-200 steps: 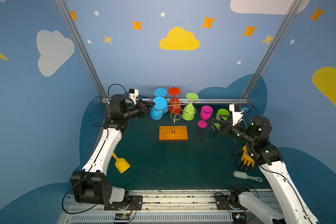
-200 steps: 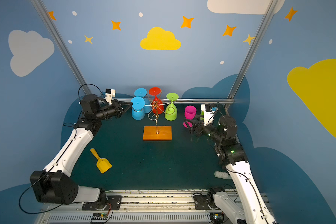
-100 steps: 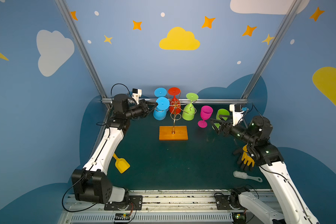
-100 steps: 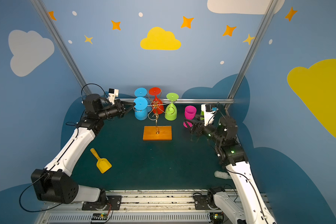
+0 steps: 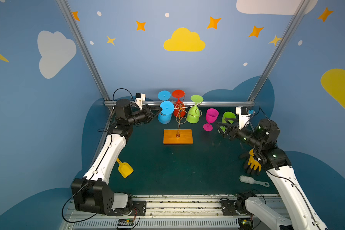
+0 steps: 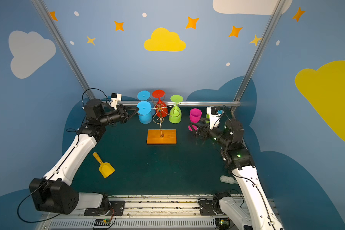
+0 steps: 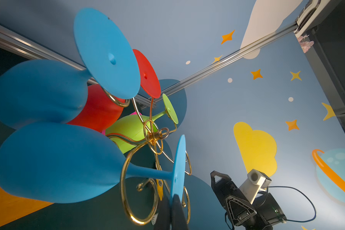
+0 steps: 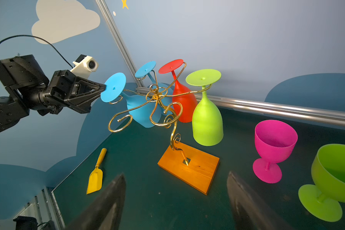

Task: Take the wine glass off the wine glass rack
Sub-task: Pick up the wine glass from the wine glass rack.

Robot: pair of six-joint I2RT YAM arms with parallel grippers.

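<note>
The dark teal table mat (image 5: 177, 169) lies under blue walls of clouds and stars. Nearest you are a yellow scoop (image 5: 125, 169) at 8 o'clock and a brush (image 5: 247, 180) and glove (image 5: 252, 164) at 4 o'clock.

Watch the right gripper (image 5: 219, 128) first. It hovers wide open and empty at 3 o'clock, near a magenta goblet (image 5: 211, 116) and a green goblet (image 5: 228, 117) standing on the mat. Nothing steadies the wooden base (image 5: 178, 136), so a sideways tug could drag or tip the whole wine glass rack (image 5: 179, 119).

Your left gripper (image 5: 161, 109) reaches in from 9 o'clock, pinched shut on only the rim of the blue wine glass (image 5: 164, 117) foot. That thin, smooth edge could slip. The stem runs through a gold scroll loop, so pulling across the loop instead of out through its opening would likely snag.

Just behind hang a second blue glass (image 5: 164, 95), a red glass (image 5: 178, 93) and a lime glass (image 5: 193, 115). A jolt could knock them.

The glass itself is matte sky-blue. It hangs upside down and tilted on the rack's 9 o'clock arm, with its bowl swung in toward the stem.
</note>
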